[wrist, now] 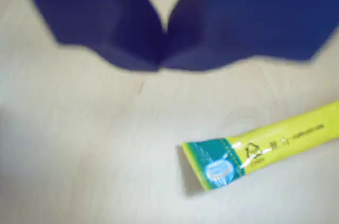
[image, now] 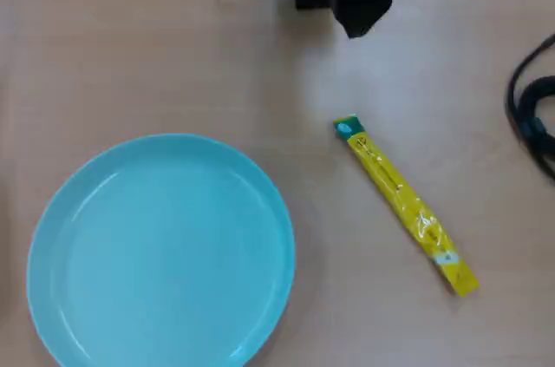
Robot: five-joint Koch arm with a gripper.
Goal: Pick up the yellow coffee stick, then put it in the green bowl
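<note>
While the long, flat yellow foil coffee stick (image: 404, 205) lay on the light wooden table (image: 130, 55), nothing was touching it. Seen from the overhead view, its green end pointed toward eleven o'clock and its yellow end toward five o'clock. It sat at about three o'clock from the big, round, light blue-green plastic bowl (image: 61, 211), near it but not touching. The bowl was shallow like a plate with a low rim, and nothing was inside it.

At twelve o'clock in the overhead view was the dark robot gripper (image: 354, 24). It was well apart from the stick, with bare table between them. From up there it looked like one dark lump, so its two jaws could not be told apart.

Close up in the wrist view, the gripper (wrist: 159, 65) looked blurry and dark blue along the top. Its two jaws met at a point at their tips, with a small V-shaped gap higher up. It was closed and held nothing. The green end of the stick (wrist: 254, 155) lay at about five o'clock from the tips, flat on the table.

Some black cables (image: 533, 107) lay at three o'clock in the overhead view
</note>
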